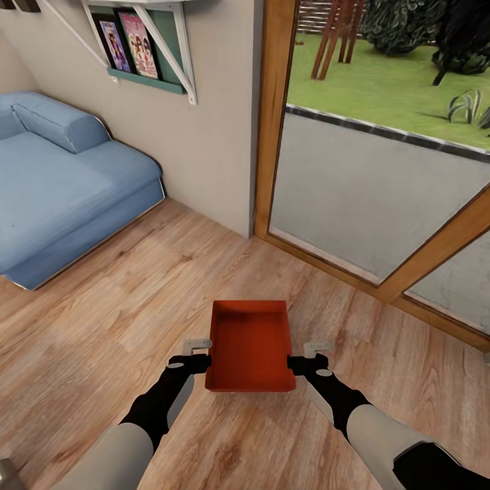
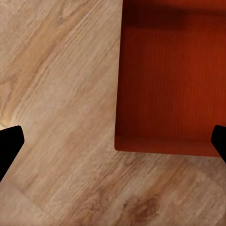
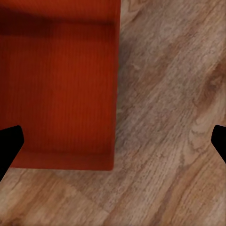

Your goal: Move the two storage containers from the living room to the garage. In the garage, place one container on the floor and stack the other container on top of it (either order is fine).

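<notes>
Still in the living room: 1 bin (image 1: 251,347) standing between left gripper (image 1: 198,346) and right gripper (image 1: 315,349), 1 over each side wall, on plank floor (image 1: 102,327) near glass door (image 1: 381,184). Each gripper's fingers spread wide. Next, likely: lower both grippers, close them on the side walls.

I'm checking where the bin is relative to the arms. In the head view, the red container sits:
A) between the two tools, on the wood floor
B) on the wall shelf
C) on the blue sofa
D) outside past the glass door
A: the red container lies between the left tool and right tool, on the wood floor.
</notes>
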